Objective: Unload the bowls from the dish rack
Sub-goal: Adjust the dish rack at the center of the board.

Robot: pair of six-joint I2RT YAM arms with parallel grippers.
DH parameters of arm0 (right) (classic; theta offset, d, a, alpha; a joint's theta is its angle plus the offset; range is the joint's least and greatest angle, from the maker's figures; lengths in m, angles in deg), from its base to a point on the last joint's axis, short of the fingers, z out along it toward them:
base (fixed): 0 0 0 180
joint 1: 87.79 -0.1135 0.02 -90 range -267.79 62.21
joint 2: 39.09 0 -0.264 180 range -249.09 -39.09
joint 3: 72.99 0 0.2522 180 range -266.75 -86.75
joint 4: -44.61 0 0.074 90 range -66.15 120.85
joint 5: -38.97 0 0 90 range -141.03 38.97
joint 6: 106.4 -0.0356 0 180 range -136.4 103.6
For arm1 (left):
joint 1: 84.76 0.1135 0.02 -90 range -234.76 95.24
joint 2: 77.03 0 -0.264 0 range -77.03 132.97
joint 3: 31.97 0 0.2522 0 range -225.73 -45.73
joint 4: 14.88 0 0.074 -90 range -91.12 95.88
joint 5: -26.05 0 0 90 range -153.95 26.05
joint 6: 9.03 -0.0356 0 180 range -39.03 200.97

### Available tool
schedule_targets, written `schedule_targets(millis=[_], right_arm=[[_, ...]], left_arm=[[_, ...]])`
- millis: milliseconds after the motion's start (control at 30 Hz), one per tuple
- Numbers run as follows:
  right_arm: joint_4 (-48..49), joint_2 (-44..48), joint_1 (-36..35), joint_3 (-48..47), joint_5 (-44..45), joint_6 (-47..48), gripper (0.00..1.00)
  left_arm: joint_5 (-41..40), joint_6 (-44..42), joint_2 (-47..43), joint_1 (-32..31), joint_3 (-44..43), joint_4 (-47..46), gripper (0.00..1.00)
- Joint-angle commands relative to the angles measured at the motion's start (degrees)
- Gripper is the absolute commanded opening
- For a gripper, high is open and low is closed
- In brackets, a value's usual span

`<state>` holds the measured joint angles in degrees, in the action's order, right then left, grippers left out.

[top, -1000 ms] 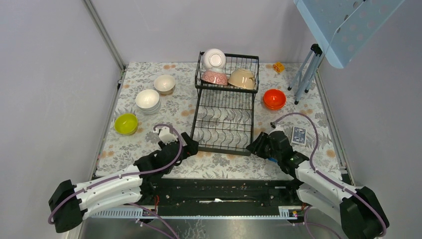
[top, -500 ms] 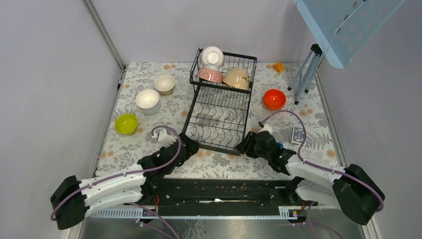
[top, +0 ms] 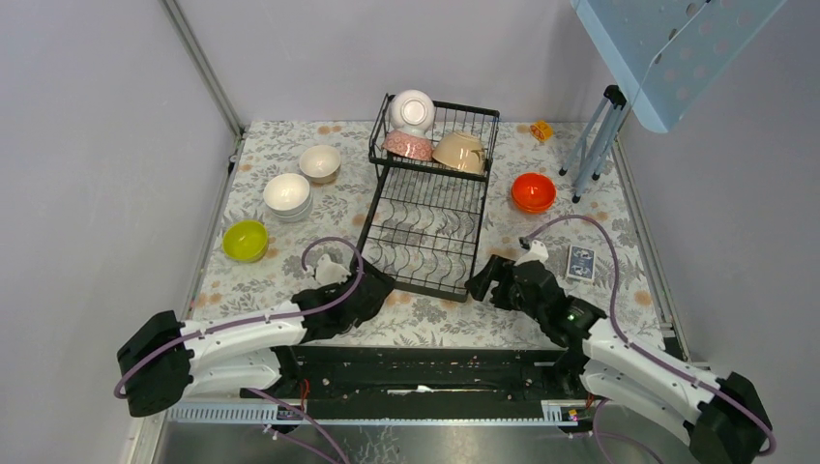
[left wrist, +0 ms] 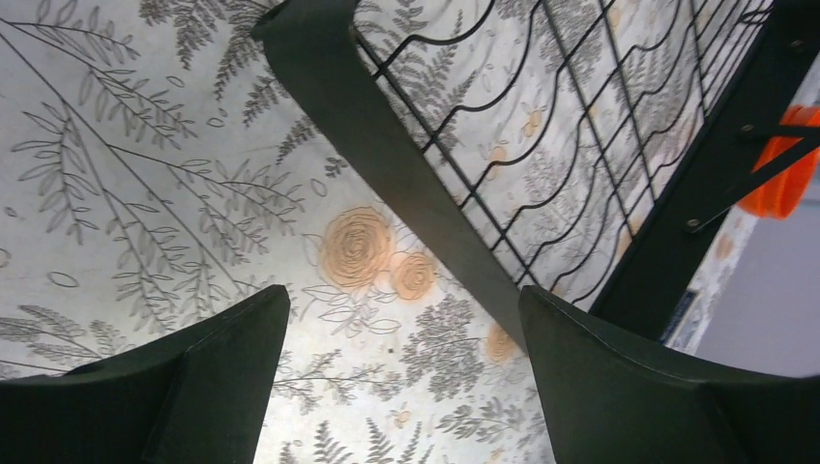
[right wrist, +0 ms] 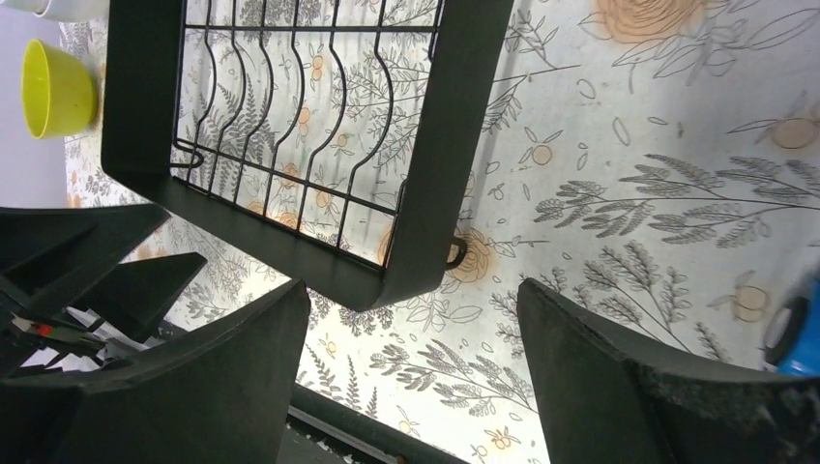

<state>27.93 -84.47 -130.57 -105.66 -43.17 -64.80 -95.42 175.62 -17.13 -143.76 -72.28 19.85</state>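
Table [top: 425,314], rack [top: 422,286] skewed on it, left gripper [top: 375,281] wide at its near-left corner, right gripper [top: 480,281] wide at near-right corner, neither holding anything, white bowl [top: 413,109], pink bowl [top: 407,146], beige bowl [top: 458,152] in top tier, partly behind wires, blue item [right wrist: 798,338] cut off at frame edge.

Soft, even light falls from above, and the dish rack [top: 425,227] throws only a faint shadow on the table [top: 290,280]. The overhead view is sharp throughout. In both wrist views the near fingers [left wrist: 629,387] look dark and featureless, while the table's flowered pattern stays crisp.
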Motion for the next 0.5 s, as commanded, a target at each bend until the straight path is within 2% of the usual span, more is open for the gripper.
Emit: schedule_targets(millis=[0,233,333,467], right_arm=[[-7.59,5.85,-0.55,-1.55,4.19,2.44,0.86],[-9.22,10.09,-0.55,0.83,4.43,2.23,0.86],[-10.41,11.16,-0.55,0.78,4.57,2.22,0.86],[-12.26,12.61,-0.59,0.41,5.38,2.48,0.86]], left_arm=[[-3.46,5.42,0.97,-0.83,-3.68,0.65,0.93],[-5.96,8.25,8.84,-1.47,-8.55,0.51,0.93],[-6.87,8.24,12.56,-1.47,-10.62,0.07,0.87],[-8.05,7.0,16.17,-1.53,-12.94,0.64,0.74]])
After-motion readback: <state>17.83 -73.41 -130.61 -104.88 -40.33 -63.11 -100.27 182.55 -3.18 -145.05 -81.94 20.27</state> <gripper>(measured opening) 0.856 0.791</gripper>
